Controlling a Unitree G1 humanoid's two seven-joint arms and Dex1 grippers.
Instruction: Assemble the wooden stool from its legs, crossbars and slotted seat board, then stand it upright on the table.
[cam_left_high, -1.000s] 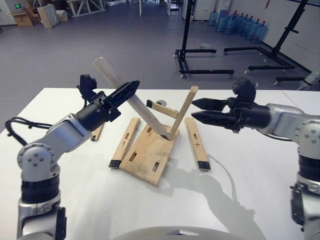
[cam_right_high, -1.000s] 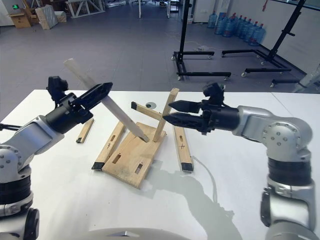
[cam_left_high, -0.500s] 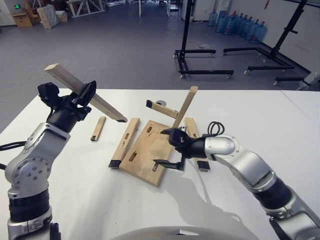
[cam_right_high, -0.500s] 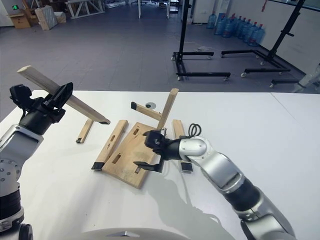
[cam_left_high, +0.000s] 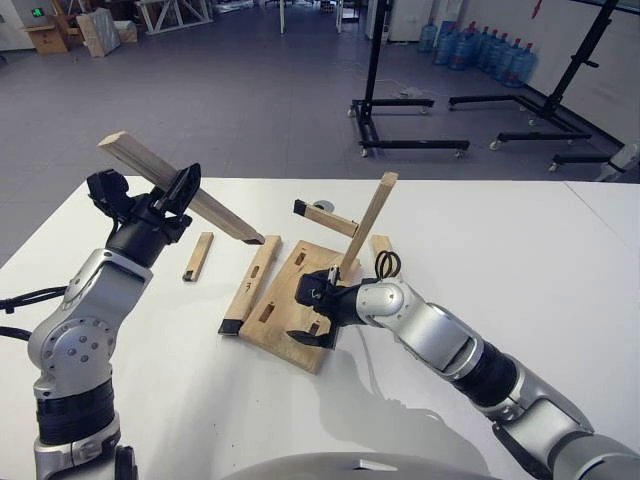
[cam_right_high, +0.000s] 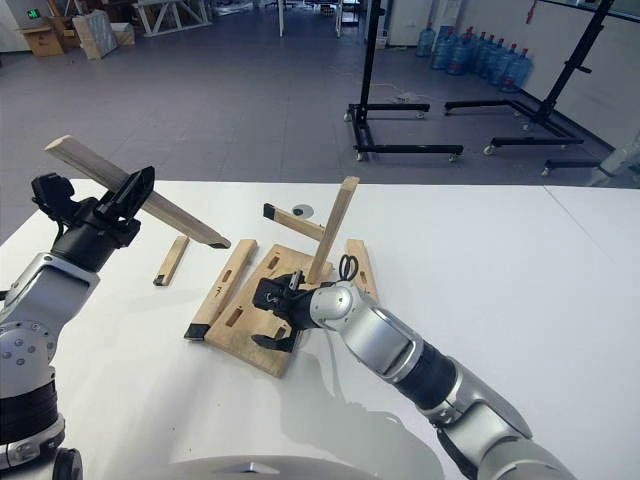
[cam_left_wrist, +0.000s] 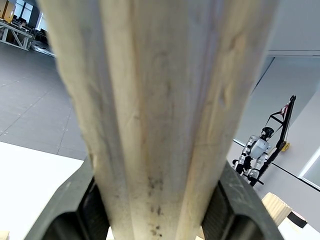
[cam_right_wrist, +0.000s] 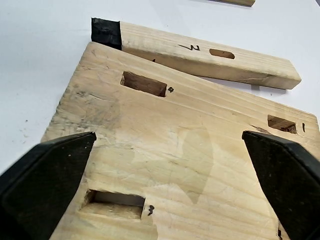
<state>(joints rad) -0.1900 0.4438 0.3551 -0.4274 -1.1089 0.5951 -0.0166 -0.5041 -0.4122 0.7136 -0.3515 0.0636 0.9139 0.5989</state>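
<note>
Wooden seat board (cam_left_high: 275, 325) lies flat mid-table, pale and slotted, with one upright leg (cam_left_high: 367, 222) standing in it. The right gripper (cam_left_high: 305, 315) has come down over its near edge, fingers spread, probably to steady it. The left gripper (cam_left_high: 178, 195), clamped on a second leg (cam_left_high: 225, 218), has drawn back and is raised at left.

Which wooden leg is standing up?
The leg stuck in the seat board. The flat leg lies beside it; the left claw holds the lifted leg.

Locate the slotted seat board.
The slotted seat board lies flat on the table, beside a loose leg on the robot's left, with the right gripper open just above it.
</note>
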